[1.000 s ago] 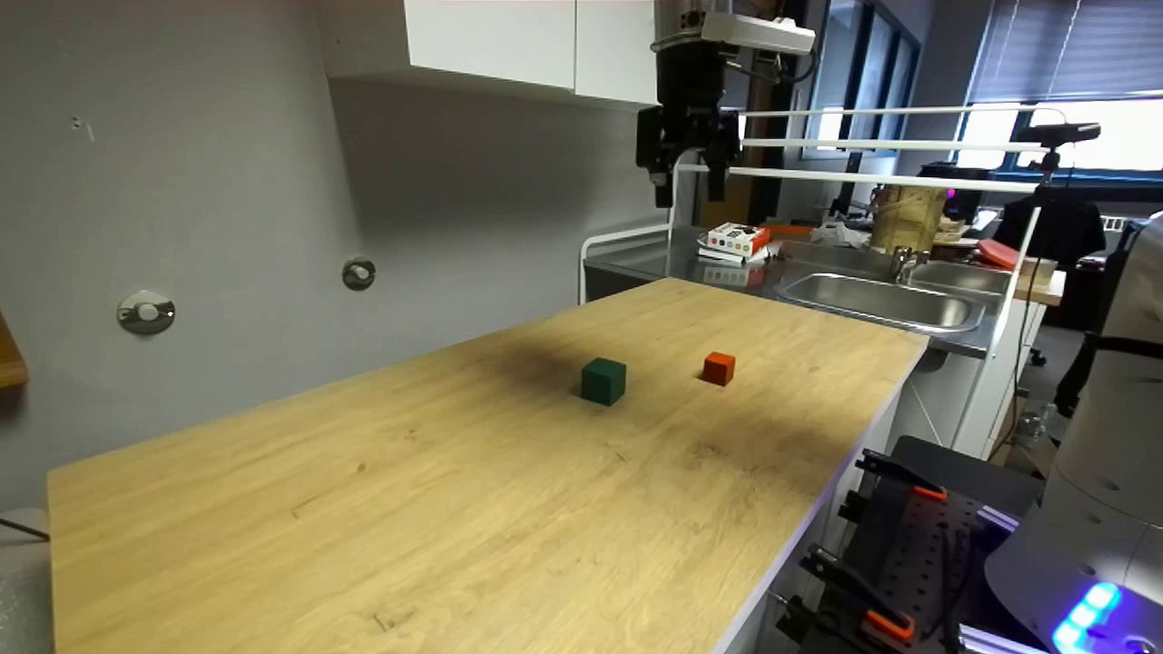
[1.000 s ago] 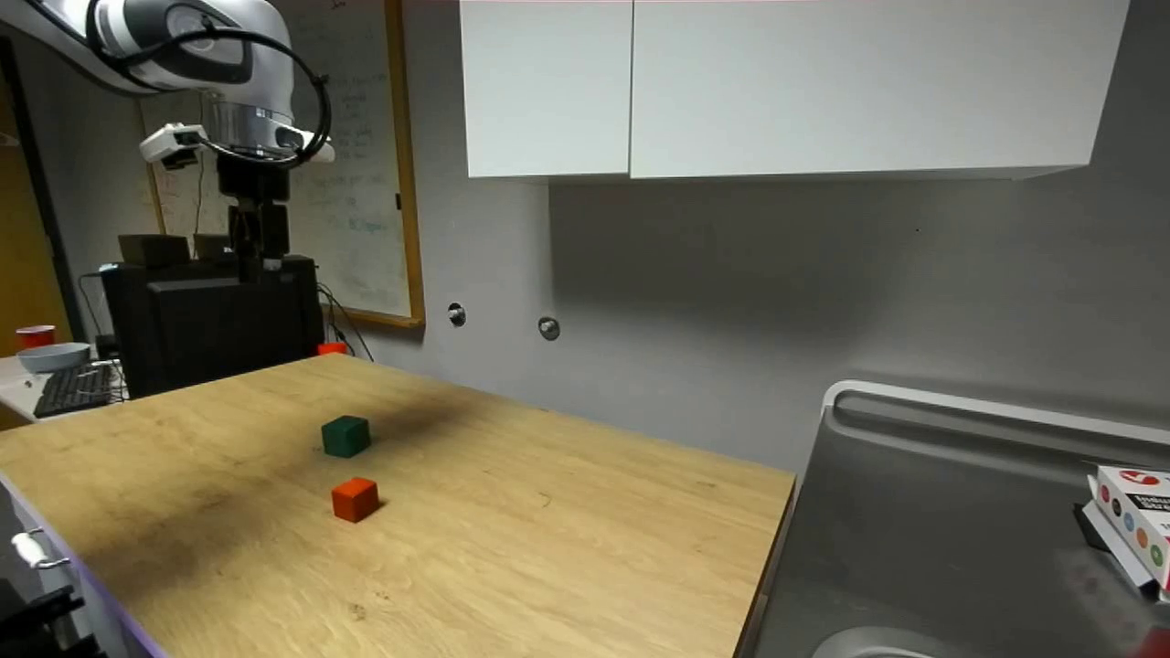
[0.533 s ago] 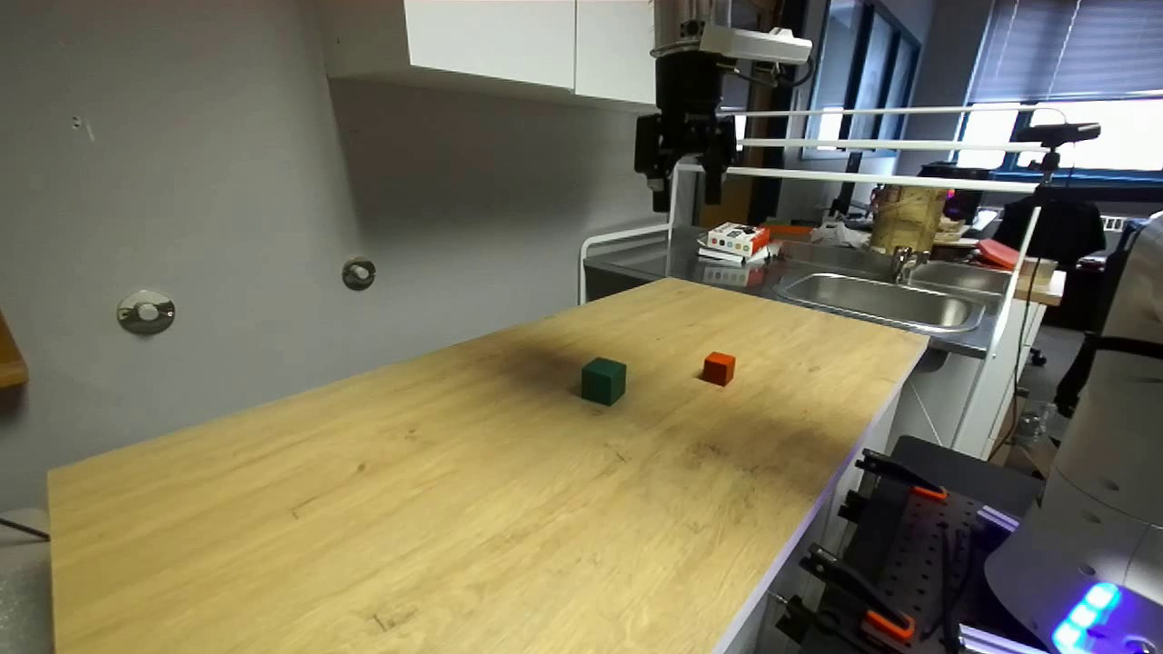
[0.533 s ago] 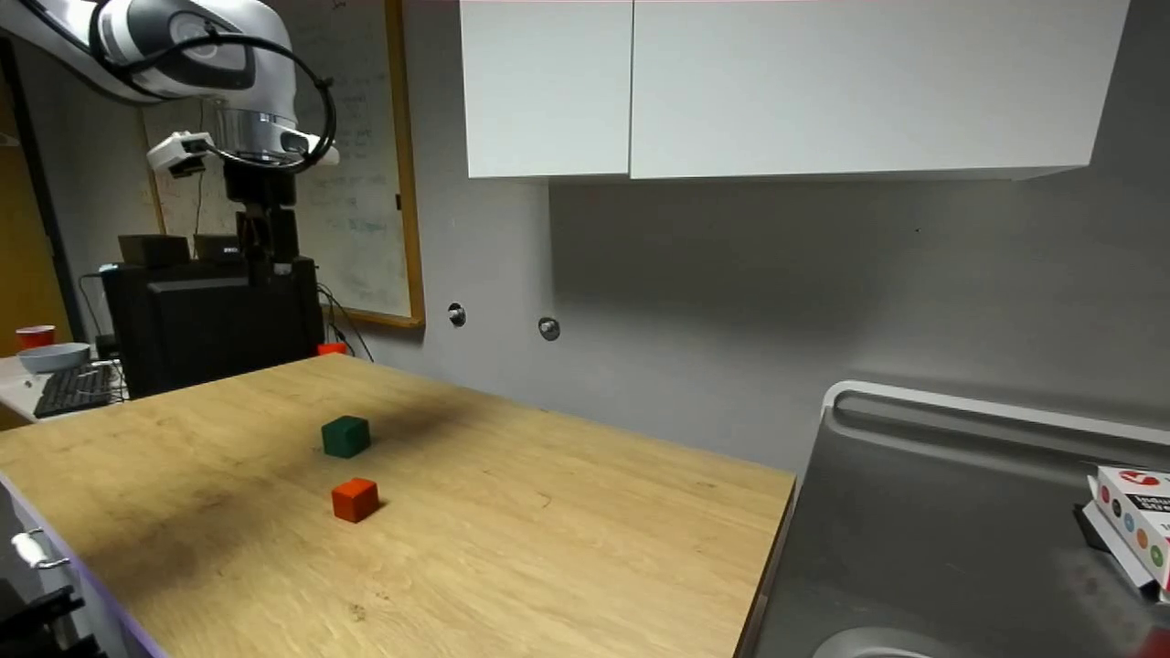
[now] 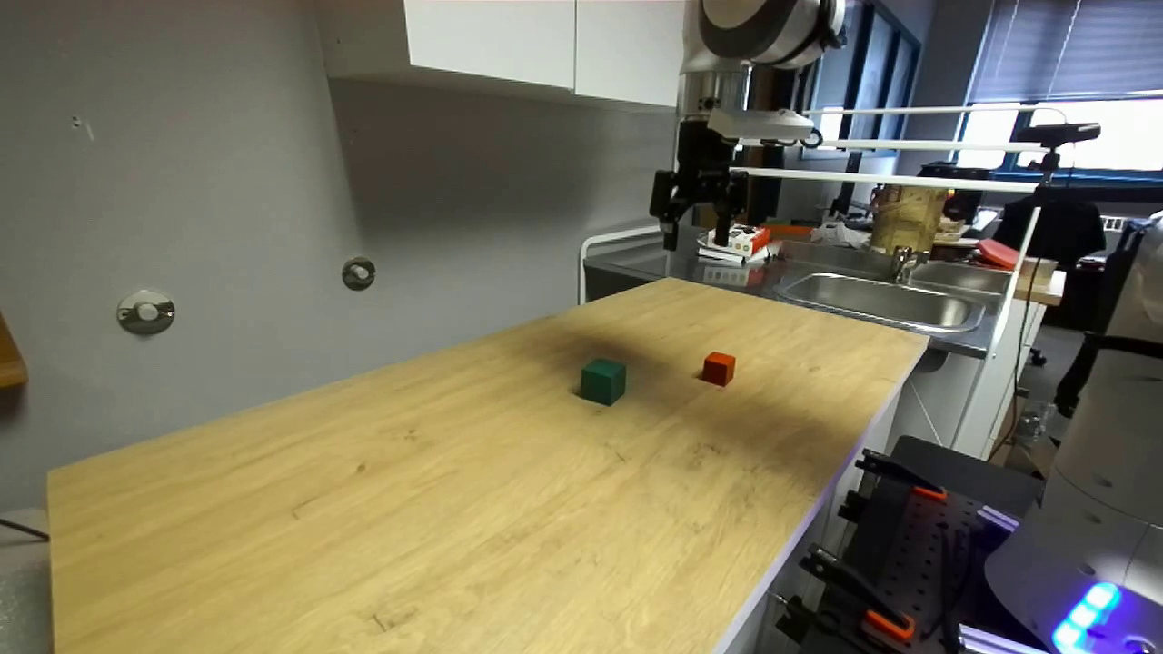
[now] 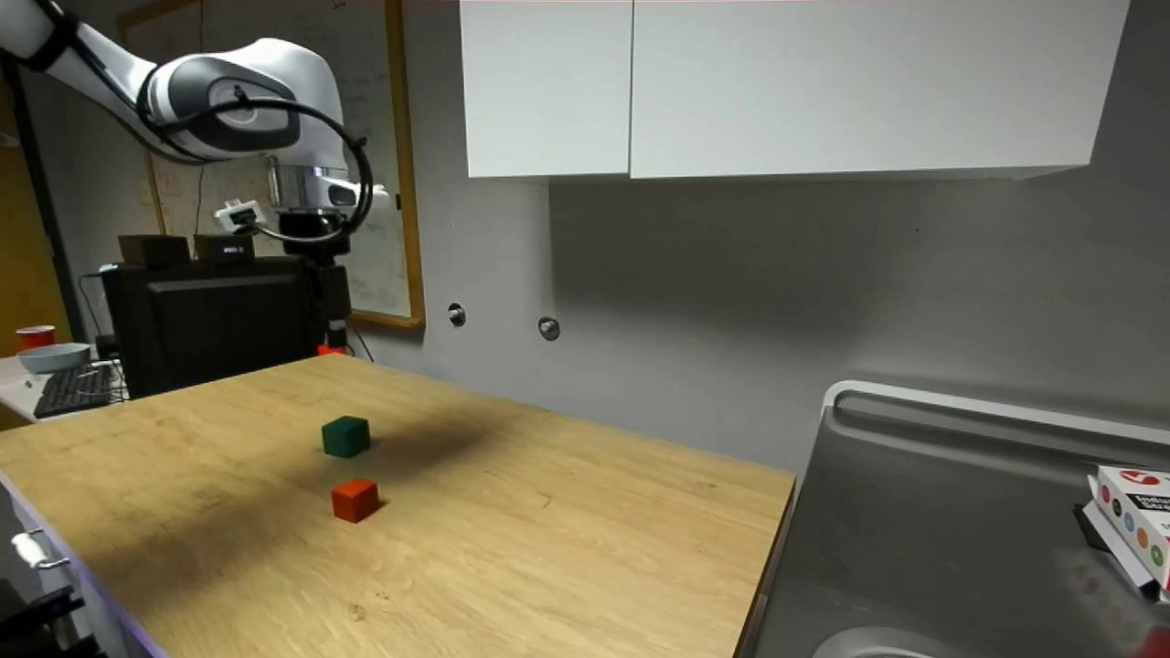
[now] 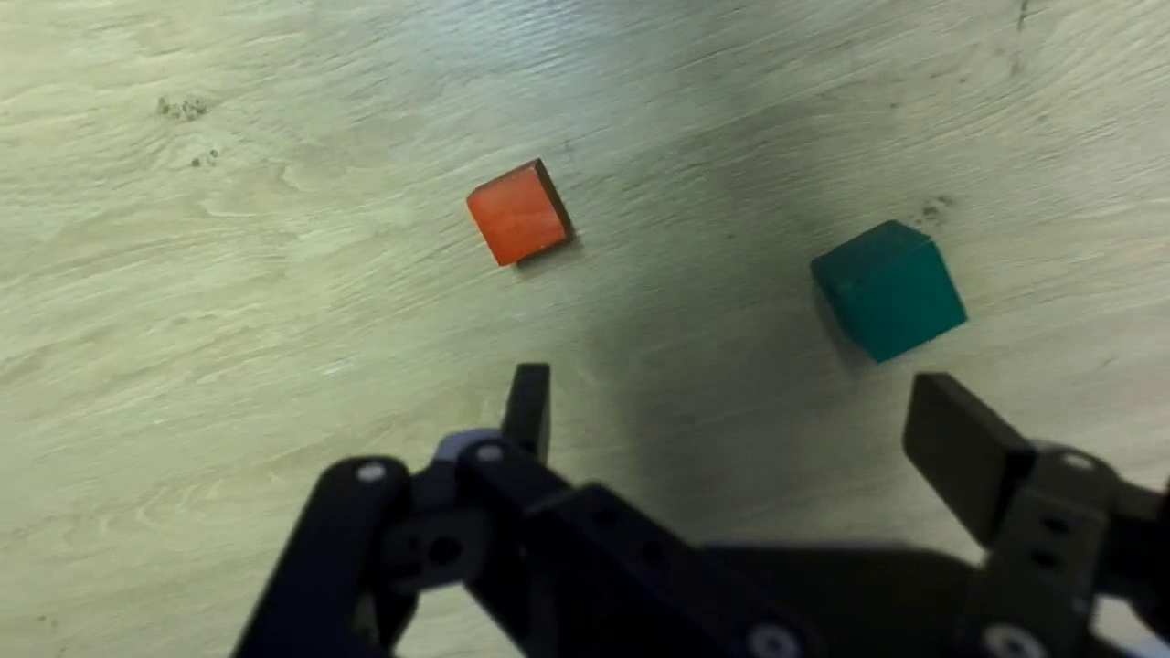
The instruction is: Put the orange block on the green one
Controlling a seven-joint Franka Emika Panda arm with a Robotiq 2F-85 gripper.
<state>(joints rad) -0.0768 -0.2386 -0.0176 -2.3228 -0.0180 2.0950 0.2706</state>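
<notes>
Wrist view, left: orange cube (image 7: 518, 217) sitting flat on the wood-grain surface (image 7: 274, 366). Middle: tool (image 7: 731, 376), jaws wide, surface showing between them. Right: dark green cube (image 7: 905, 306), same surface, well apart from the orange cube. In both exterior views the tool hangs above the surface, clear of both cubes.

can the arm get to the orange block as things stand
Probably yes: the fingers are open and empty, nothing covers the orange block, and the green one stands apart from it. They would first have to shift over and lower.
</notes>
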